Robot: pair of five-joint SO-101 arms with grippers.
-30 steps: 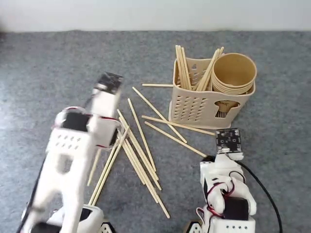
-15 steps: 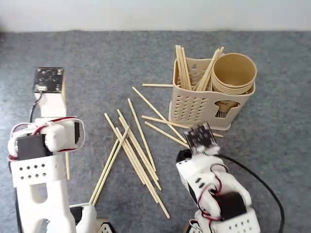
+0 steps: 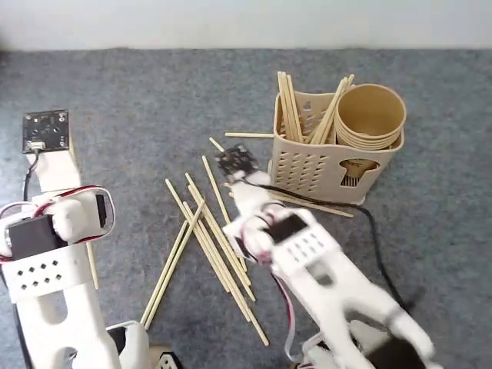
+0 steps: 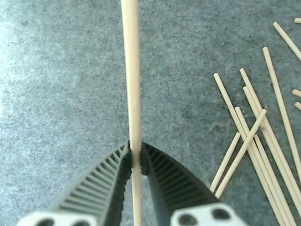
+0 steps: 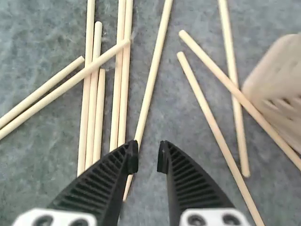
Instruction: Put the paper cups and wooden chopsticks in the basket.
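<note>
- Grey carpet-like matting [image 3: 154, 92] covered the table under both arms.
- Nearest, on the left side of the high view, the left arm [image 3: 46, 284] stood over the matting, well apart from the basket.
- The left gripper [image 4: 135, 149] was clenched on a single wooden chopstick [image 4: 130, 70], which was pinched between the two ribbed fingertips and ran straight out ahead of them above bare matting.
- In the high view a short length of that held chopstick [image 3: 92, 267] showed beside the left arm.
- The right arm [image 3: 307, 261] stretched from the near edge towards the middle of the table.
- The right gripper [image 5: 147, 155] was released, its jaws parted above the matting, with one stick lying just beside a fingertip.
- Between the two arms lay the loose chopsticks [image 3: 219, 254], a scattered bundle, some crossing one another; they also showed off to one side in the left wrist view [image 4: 254, 136] and ahead of the right gripper [image 5: 120, 84].
- Two more sticks [image 3: 307, 204] lay on the matting at the foot of the basket.
- Farther back stood the beige perforated basket [image 3: 307, 165], a corner of which showed in the right wrist view [image 5: 280, 89].
- One of its compartments held upright chopsticks [image 3: 290, 108]; the other held nested paper cups [image 3: 370, 115].
- A pale wall [image 3: 231, 23] ran along the far edge.
</note>
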